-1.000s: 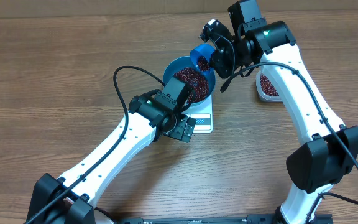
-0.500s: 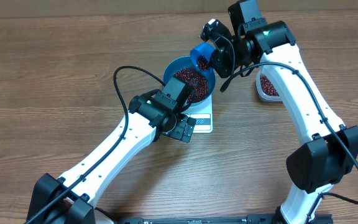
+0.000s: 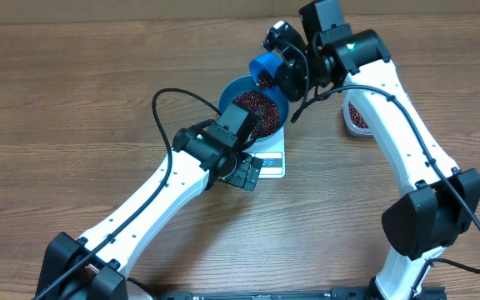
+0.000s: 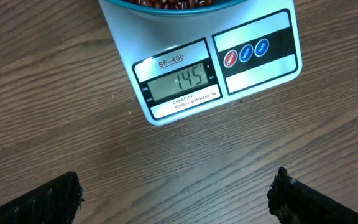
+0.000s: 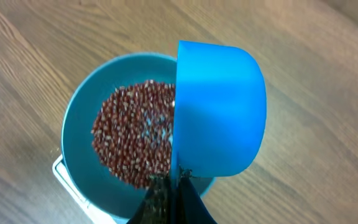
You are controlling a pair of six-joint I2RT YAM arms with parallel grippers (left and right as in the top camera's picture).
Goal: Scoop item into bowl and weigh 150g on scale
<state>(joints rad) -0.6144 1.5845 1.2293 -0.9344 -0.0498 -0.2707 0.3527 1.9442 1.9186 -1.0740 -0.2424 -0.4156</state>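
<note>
The blue bowl (image 3: 230,90) stands on the white scale (image 3: 272,162) and holds a heap of red-brown beans (image 3: 257,107). My right gripper (image 3: 284,73) is shut on the handle of a small blue scoop (image 3: 267,67), which is tipped on its side above the bowl's far right rim. In the right wrist view the scoop (image 5: 219,106) hangs over the beans (image 5: 132,137) with the right gripper (image 5: 176,180) pinching its handle. My left gripper (image 4: 176,186) is open over bare table in front of the scale (image 4: 253,74), whose display (image 4: 182,81) reads 145.
A clear plastic tub (image 3: 358,115) with more beans sits to the right of the bowl, partly behind the right arm. The left arm's black cable (image 3: 161,108) loops over the table left of the bowl.
My right gripper has lifted the scoop slightly up and to the left over the bowl's rim and turned it more onto its side. The left arm has stayed put.
</note>
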